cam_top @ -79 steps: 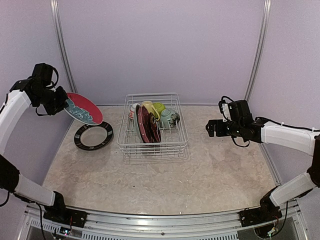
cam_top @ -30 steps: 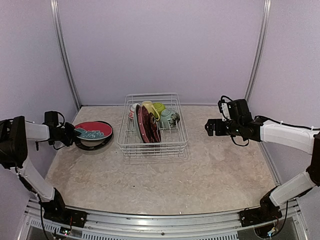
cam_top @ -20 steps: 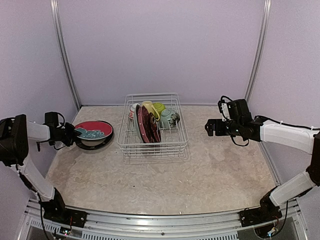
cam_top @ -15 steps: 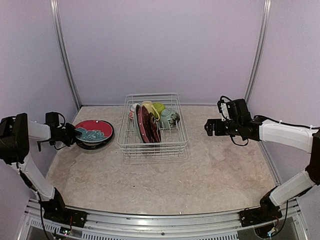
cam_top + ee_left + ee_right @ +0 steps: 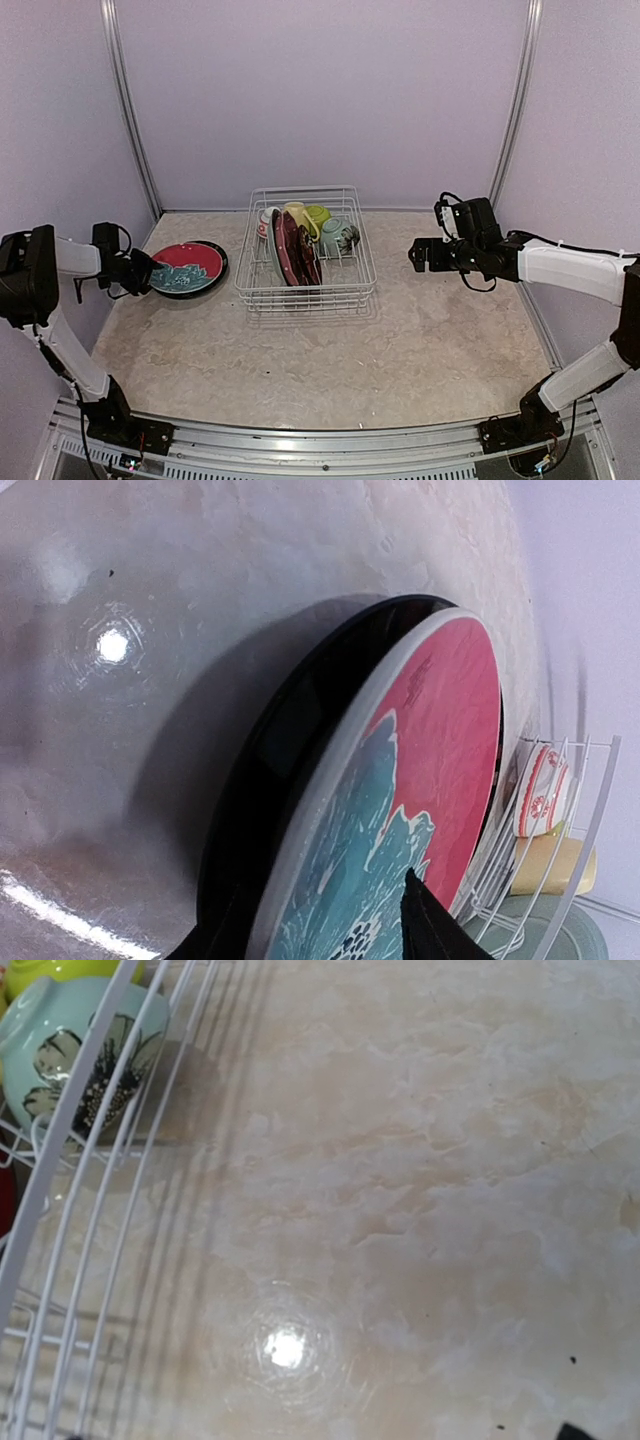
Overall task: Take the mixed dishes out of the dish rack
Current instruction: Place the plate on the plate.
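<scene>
On the black plate (image 5: 219,262) rests the teal-and-red plate (image 5: 186,267).

My left arm (image 5: 65,262) is folded sharp: the upper link rises from the base and the forearm runs out level and low, toward the right. Left end effector (image 5: 142,272) points right and down; I can't make out how far its jaws stand apart. In the left wrist view two dark finger (image 5: 425,930) tips show at the bottom edge. My right arm (image 5: 570,272) has its elbow bent at far right, forearm stretched left and raised. Right end effector (image 5: 418,255) points left and somewhat down, jaws wide apart, nothing between them.
</scene>
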Controlling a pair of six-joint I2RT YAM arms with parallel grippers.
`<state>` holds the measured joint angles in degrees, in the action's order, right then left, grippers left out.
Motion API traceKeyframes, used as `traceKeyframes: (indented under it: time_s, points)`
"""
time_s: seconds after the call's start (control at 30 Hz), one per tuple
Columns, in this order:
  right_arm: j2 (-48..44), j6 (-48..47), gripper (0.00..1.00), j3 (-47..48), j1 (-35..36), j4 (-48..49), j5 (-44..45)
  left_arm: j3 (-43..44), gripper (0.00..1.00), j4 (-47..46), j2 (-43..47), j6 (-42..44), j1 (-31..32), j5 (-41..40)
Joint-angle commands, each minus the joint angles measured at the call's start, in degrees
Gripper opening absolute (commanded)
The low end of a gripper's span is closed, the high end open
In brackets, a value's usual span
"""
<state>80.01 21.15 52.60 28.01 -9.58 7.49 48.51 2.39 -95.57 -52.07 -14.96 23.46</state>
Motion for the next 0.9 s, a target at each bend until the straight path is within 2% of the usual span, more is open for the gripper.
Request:
traceKeyframes:
  time_s: [0.0, 0.13, 0.23, 0.37, 0.5, 0.63, 0.87]
  points:
    - [0.42, 0.43, 1.0, 0.75, 0.55, 0.34, -0.55, 3.67, 0.51, 5.8, 1.69, 2.61, 0.79, -4.13]
    - [0.46, 0.12, 1.0, 1.26, 0.51, -0.28, -0.21, 5.03, 0.62, 9.38, 2.35, 3.08, 2.19, -7.42]
    - [-0.01, 0.07, 1.0, 0.83, 0.54, 0.14, -0.28, 6.77, 0.74, 12.11, 2.42, 3.66, 3.41, -10.4]
    - [-0.03, 0.03, 1.0, 0.92, 0.52, -0.32, -0.13, 9.65, 0.82, 16.18, 1.5, 4.47, 4.85, -13.87]
    - [-0.61, 0.06, 1.0, 0.4, 0.55, 0.11, -0.22, 10.72, 0.85, 17.31, 0.92, 4.44, 5.86, -15.56]
    - [-0.76, 0.03, 1.0, 0.51, 0.5, -0.43, 0.14, 12.65, 0.98, 20.19, 0.37, 4.52, 6.92, -18.55]
    - [-1.33, -0.05, 1.0, -0.03, 0.53, -0.5, 0.64, 13.34, 0.99, 23.82, 5.23, 4.17, 7.65, -22.37]
